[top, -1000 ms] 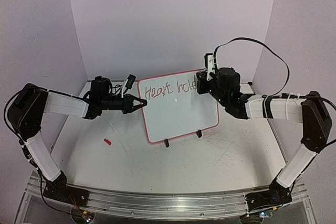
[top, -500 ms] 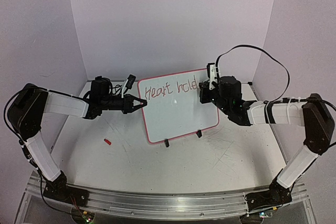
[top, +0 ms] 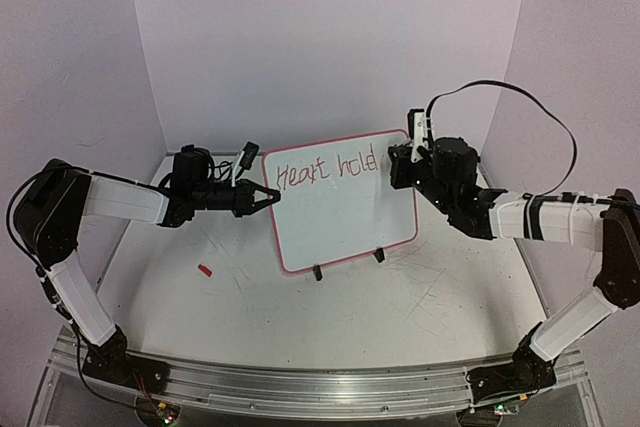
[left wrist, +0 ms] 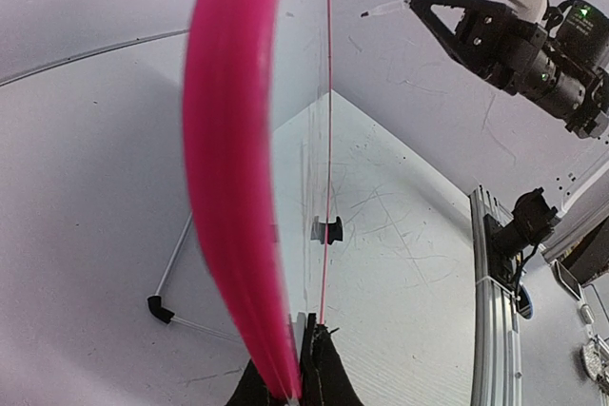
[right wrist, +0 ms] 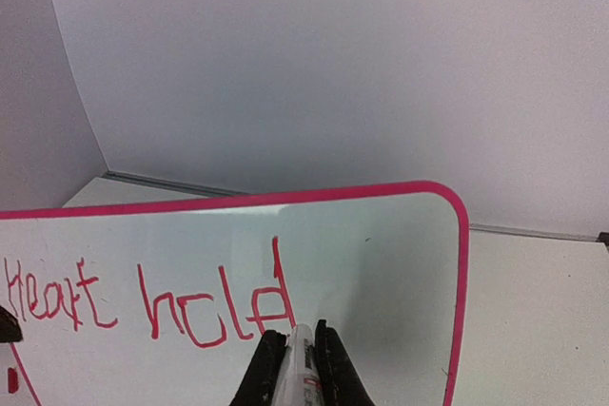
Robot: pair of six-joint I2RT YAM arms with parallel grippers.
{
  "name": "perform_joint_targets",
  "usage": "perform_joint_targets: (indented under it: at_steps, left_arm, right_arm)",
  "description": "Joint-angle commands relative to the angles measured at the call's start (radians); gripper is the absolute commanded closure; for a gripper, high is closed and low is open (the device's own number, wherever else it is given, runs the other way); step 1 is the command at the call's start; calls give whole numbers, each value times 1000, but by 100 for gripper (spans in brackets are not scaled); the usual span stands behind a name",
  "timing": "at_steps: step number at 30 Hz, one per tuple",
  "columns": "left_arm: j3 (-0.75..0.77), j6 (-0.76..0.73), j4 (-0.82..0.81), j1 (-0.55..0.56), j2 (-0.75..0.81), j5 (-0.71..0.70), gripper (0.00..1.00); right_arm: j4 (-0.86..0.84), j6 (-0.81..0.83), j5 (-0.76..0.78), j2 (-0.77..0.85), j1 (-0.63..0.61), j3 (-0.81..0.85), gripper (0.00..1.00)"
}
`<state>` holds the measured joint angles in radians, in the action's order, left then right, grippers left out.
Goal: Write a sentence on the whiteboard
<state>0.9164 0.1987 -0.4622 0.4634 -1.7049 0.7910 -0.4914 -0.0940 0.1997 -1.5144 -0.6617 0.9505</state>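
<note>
Because propped only on two small black clip feet (top: 317, 272) and a thin white frame leg behind, needs bracing: see the small rectangular white whiteboard with thin pink-red rim (top: 340, 202), standing near upright about mid-worktop (top: 400, 317), closer to the far edge than the near one. Pinched at its left rim by the black left claw (top: 268, 197), narrowed right down onto the rim and seen edge-on from the left wrist. Likely placed there to stop tipping or sliding under pen pressure.

Reads "Heart hold" in red along the top strip, so judged partway through the sentence.

Gripped in the black right claw (top: 396, 163): a white-barrelled red marker (right wrist: 301, 358), clamped snugly on the barrel, tip aimed at the board face just past the "d". Looks apart from the surface in the left wrist view, tip in the air by the upper right corner. Cannot confirm the gap from the right wrist.

Room: little bare board on the top line before the right rim, so probably calls for dropping to a fresh line. Plenty of blank white below the words. Open worktop toward the right and near edges for swinging the right arm, with pale side walls (top: 90, 77) rising at the left and right edges. Small red scrap (top: 204, 270) toward the left edge, well apart from everything.

Risk of twisting the board about the left pinch if pressing hard near the top right corner.
</note>
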Motion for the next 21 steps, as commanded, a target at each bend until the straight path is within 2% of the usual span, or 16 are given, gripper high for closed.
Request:
perform_joint_targets:
  at_steps: [1,21]
  left_arm:
    - [19,-136,28,-11,7,-140,100]
    - [14,-139,31,-11,12,-146,100]
  right_arm:
    - [-28,12,-15,-9,4,52,100]
    - [-52,49,61,-83,17,100,100]
